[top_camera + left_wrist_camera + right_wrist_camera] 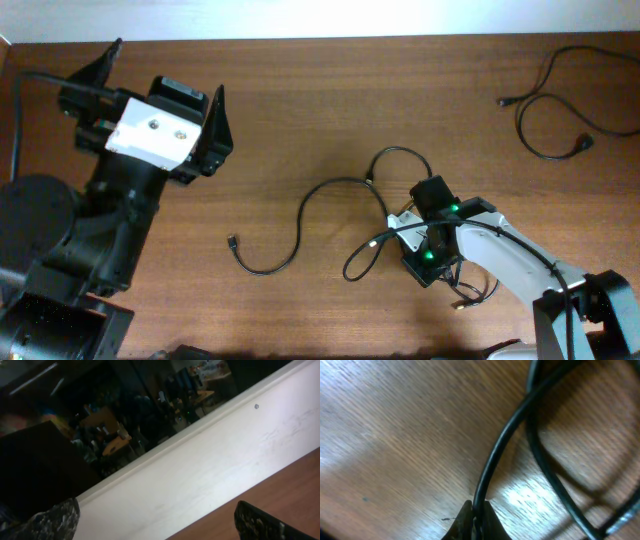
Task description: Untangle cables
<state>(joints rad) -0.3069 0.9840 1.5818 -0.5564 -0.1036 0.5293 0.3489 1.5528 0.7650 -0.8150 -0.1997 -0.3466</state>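
Right gripper [475,521], the nearer one, is clenched on a black cable [496,452] running straight ahead from its fingertips across another strand [555,485].

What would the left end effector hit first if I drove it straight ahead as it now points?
Probably the white strip past the table's far edge; only table wood shows before it. The open left end effector faces away from the cables. Depth is unclear.

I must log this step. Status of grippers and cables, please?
Left gripper open, empty. Right gripper shut on black cable, loops crossed. Second cable lies apart, far right corner. Nothing blocking.
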